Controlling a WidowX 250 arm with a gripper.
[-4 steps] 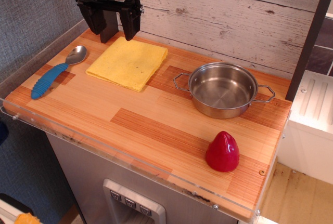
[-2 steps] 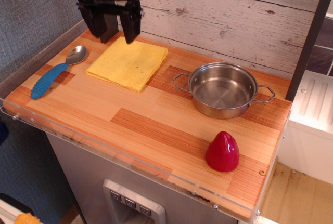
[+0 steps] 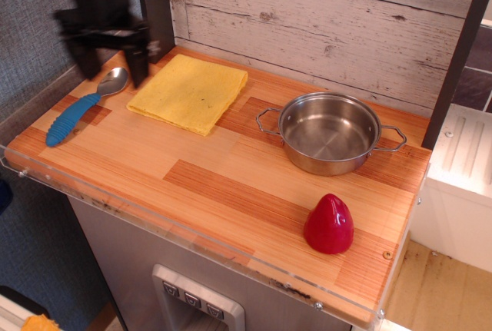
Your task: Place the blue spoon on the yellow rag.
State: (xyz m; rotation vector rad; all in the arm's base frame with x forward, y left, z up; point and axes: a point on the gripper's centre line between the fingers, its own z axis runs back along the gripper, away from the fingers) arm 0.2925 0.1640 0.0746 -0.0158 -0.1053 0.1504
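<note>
The blue spoon (image 3: 79, 108) lies on the wooden counter at the far left, its silver bowl toward the back and its ribbed blue handle toward the front. The yellow rag (image 3: 189, 91) lies flat just right of it. My gripper (image 3: 112, 64) is black and blurred, with its two fingers apart. It hangs just above the spoon's bowl and holds nothing.
A steel pot (image 3: 329, 132) with two handles stands right of the rag. A red cone-shaped object (image 3: 329, 223) sits near the front right. A whitewashed plank wall runs along the back and a grey wall along the left. The counter (image 3: 223, 185) has a clear plastic front edge.
My gripper has moved left and slightly down, from above the rag's back edge to above the spoon's bowl. The spoon, rag and pot have not moved.
</note>
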